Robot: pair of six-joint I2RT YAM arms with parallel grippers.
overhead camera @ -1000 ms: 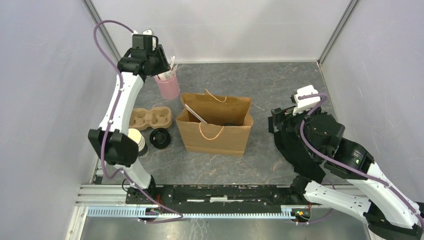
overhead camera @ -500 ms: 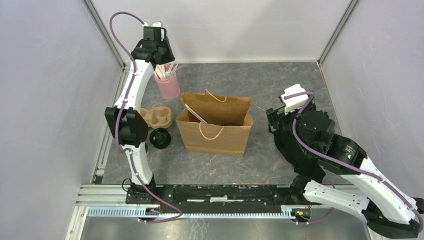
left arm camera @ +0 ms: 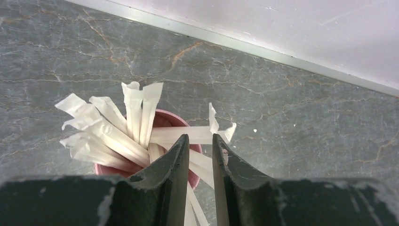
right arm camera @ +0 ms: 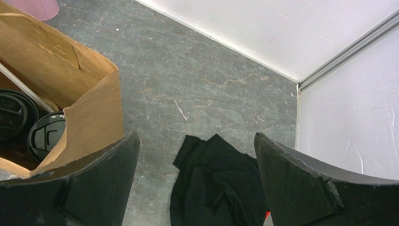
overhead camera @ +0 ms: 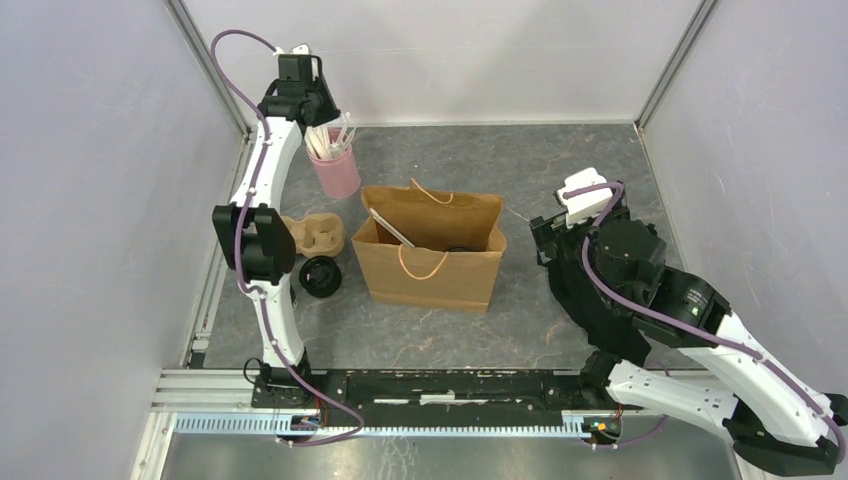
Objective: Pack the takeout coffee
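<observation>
Light falls bright and even from above. It is diffuse enough that the grey bench [overhead camera: 560,170] shows only soft, short shadows under the arms and beside the paper bag [overhead camera: 460,275], whose inside is dim. The white walls carry a faint lilac cast, without glare. The overhead view is sharp, its corner posts splaying outward. Close to each wrist lens, the dark left fingers [left arm camera: 164,188] and right fingers [right arm camera: 306,188] look soft-edged and underlit, while the bench beyond them is crisp.
</observation>
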